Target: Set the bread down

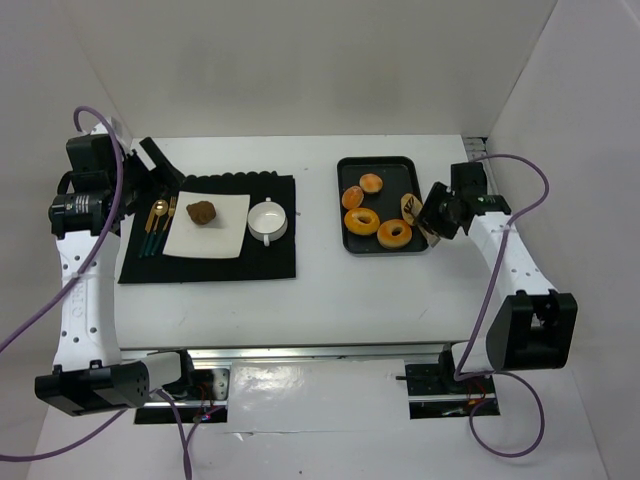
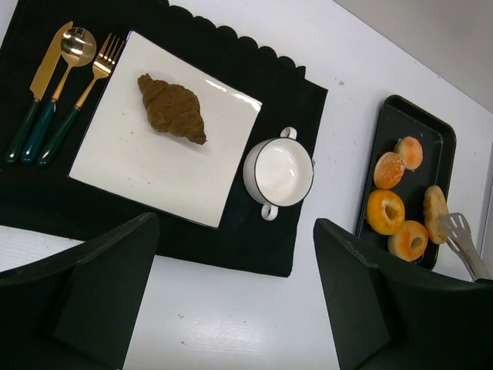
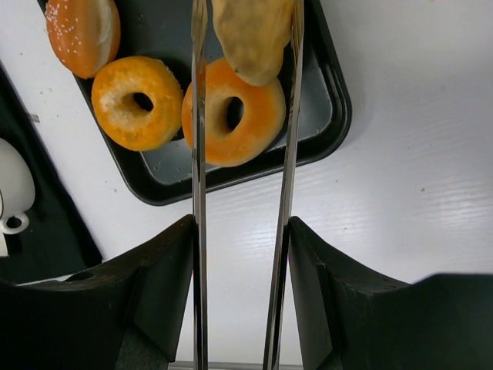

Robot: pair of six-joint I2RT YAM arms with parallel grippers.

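R gripper (image 3: 239, 231) fingers clamp thin steel tongs (image 3: 199, 154), set narrow. Pale oblong bread roll (image 3: 254, 35) sits btwn tong tips, over black metal tray (image 3: 331, 116), 3 o'clock side. L gripper (image 2: 235, 254) wide. White tabletop (image 1: 350, 300), white walls (image 1: 300, 60).

Bright, even light; soft shadows, perhaps overhead.

We log a robotics lab booth: white walls (image 1: 300, 60) box in a white table (image 1: 380, 300); two arms (image 1: 78, 290) bolted to a metal rail (image 1: 320, 352), purple cables (image 1: 547, 192), bread (image 1: 362, 221) staged on a tray (image 1: 345, 165).
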